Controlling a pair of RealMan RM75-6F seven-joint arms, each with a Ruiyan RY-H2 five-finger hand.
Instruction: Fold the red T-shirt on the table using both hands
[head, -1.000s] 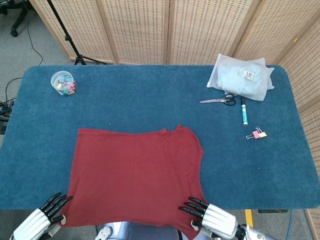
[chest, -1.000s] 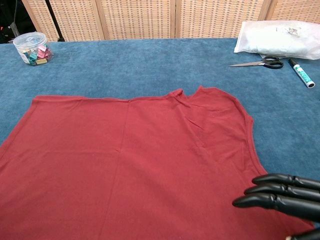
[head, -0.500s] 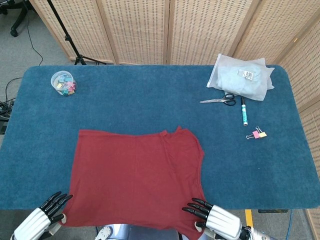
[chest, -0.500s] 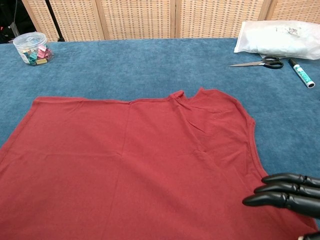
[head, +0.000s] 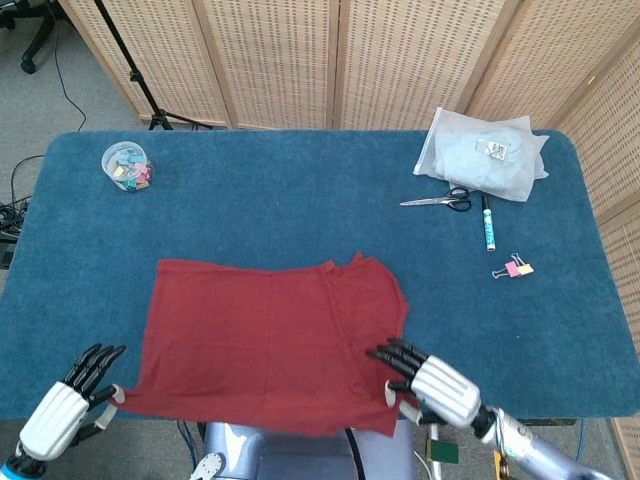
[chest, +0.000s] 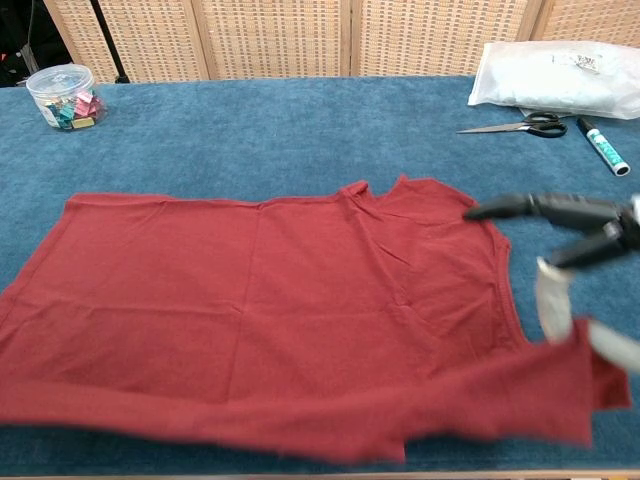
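Observation:
The red T-shirt (head: 270, 330) lies spread on the blue table (head: 300, 210), its collar pointing right. My left hand (head: 65, 405) holds the near-left corner at the table's front edge. My right hand (head: 430, 383) pinches the near-right corner. In the chest view the right hand (chest: 580, 255) is raised over the shirt's right side, and the near hem of the T-shirt (chest: 260, 300) hangs lifted and blurred above the table. The left hand is outside the chest view.
A clear jar of clips (head: 127, 166) stands at the far left. At the far right are a plastic bag (head: 485, 153), scissors (head: 437, 200), a marker (head: 488, 222) and a binder clip (head: 518, 267). Wicker screens stand behind the table.
Both hands have taken hold of the near corners and risen. The near hem, which hung over the front edge, is now lifted and drawn toward the far side.

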